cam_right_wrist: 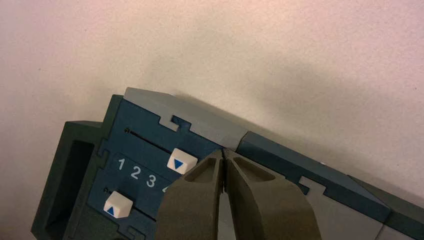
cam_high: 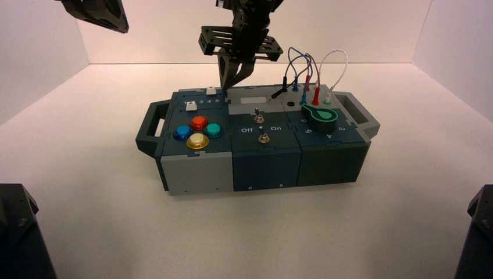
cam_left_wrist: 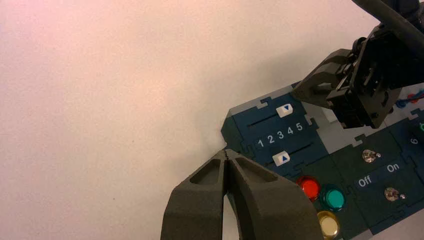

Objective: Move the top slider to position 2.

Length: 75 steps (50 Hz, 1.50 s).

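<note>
Right gripper (cam_high: pixel 235 74) poised beside the top slider (cam_right_wrist: pixel 182 162)
Fingers pressed together, just past the knob's high-number side; knob sits near numeral 4, so position 2 (cam_right_wrist: pixel 135 172) lies along the track, away from the tool

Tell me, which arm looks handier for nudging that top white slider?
The right one. Its pincer hangs shut just beside the top slider, at the box's far edge. The left pincer is high up and off to the side.

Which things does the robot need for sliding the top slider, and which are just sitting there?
Needed:
top slider
numeral 2
right hand, shut, beside the slider

Just there:
lower slider
coloured buttons
toggle switches
green dial
wires
left hand, parked
</note>
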Available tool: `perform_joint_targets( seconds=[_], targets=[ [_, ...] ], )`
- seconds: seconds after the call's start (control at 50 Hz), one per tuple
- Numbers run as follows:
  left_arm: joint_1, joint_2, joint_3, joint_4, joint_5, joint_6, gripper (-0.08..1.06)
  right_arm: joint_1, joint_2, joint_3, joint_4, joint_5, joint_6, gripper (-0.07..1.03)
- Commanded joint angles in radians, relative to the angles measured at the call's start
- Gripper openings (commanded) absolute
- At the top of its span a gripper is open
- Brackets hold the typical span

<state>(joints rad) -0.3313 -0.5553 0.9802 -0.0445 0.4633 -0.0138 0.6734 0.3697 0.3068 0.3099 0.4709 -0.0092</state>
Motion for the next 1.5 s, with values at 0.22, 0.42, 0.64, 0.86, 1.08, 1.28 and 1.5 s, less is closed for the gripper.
perform_joint_targets(
  seconds=[0.22, 0.42, 0.64, 0.86, 1.08, 1.28, 1.5],
  targets=[
    [-0.002, -0.009, -0.029, 0.002, -0.003, 0.003, -0.03, 0.006, -0.014, -0.029, 0.038, -0.006, 0.002, -0.02],
    [-0.002, -0.009, -0.031, 0.002, -0.003, 0.003, -0.03, 0.008, -0.014, -0.018, 0.060, -0.006, 0.000, -0.02],
    [-0.002, -0.009, -0.032, 0.003, -0.003, 0.003, -0.03, 0.017, -0.018, -0.006, 0.067, -0.002, 0.002, -0.02],
    [-0.002, -0.009, -0.034, 0.002, -0.003, 0.003, -0.03, 0.021, -0.023, 0.005, 0.077, 0.000, 0.000, -0.02],
    [-0.003, -0.009, -0.034, 0.003, -0.003, 0.003, -0.03, 0.037, -0.020, 0.008, 0.086, 0.002, 0.002, -0.02],
    [-0.002, -0.011, -0.034, 0.002, -0.002, 0.003, -0.03, 0.043, -0.015, 0.008, 0.092, 0.002, 0.002, -0.02],
    [-0.002, -0.011, -0.034, 0.002, 0.000, 0.003, -0.03, 0.049, -0.015, 0.008, 0.101, 0.002, 0.000, -0.02]
  ],
)
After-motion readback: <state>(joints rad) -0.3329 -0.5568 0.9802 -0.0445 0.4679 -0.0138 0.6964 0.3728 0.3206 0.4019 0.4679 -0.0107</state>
